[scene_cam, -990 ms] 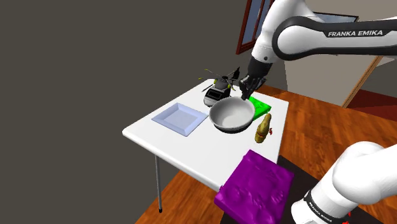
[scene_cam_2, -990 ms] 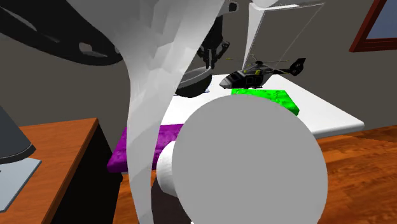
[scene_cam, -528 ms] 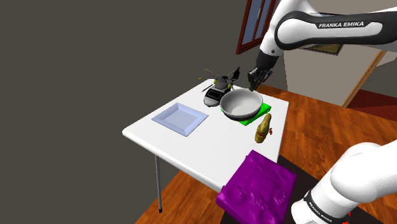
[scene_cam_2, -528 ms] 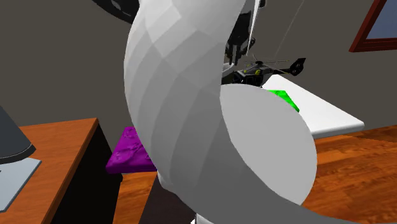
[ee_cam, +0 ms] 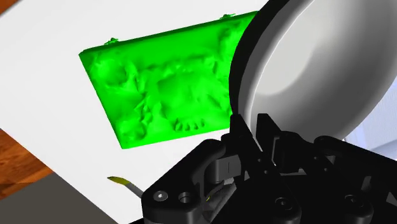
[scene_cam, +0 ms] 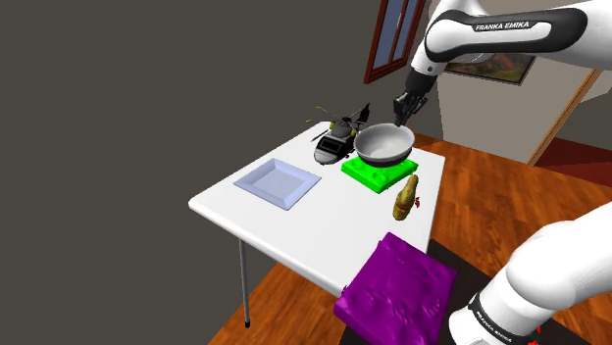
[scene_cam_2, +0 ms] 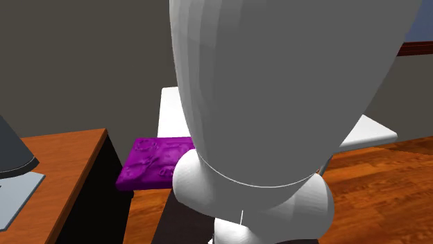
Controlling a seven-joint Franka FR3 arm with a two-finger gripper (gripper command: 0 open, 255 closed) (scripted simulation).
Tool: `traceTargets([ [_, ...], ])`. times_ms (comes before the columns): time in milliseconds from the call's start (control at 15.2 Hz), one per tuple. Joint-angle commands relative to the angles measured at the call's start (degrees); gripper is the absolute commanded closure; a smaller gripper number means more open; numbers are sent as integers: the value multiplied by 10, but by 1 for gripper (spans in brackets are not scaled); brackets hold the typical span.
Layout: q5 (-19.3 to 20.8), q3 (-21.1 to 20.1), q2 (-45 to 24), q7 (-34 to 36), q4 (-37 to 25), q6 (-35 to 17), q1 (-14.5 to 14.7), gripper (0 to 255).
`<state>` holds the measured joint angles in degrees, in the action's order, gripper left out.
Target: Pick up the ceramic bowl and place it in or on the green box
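Carried onward, bowl (scene_cam: 383, 146) now hangs over green box (scene_cam: 376, 174), rim pinched in hand (scene_cam: 400, 116); box partly hidden.

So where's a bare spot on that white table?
The near stretch of the table, bordered by the square plate, the brown bottle and the purple block, is bare. A narrow strip runs between plate and green box. The far end is crowded: toy helicopter, green box, and the gripper holding the bowl above it.
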<state>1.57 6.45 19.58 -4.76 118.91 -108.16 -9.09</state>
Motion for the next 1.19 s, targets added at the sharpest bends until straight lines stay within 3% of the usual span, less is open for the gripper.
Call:
traceTargets([
  [0, -1, 19, -22, -28, -27, 4, -8, 255],
  [660, -41, 100, -180, -161, -219, 44, -49, 255],
  [1122, -40, 99, -175, -162, -160, -11, -49, 255],
])
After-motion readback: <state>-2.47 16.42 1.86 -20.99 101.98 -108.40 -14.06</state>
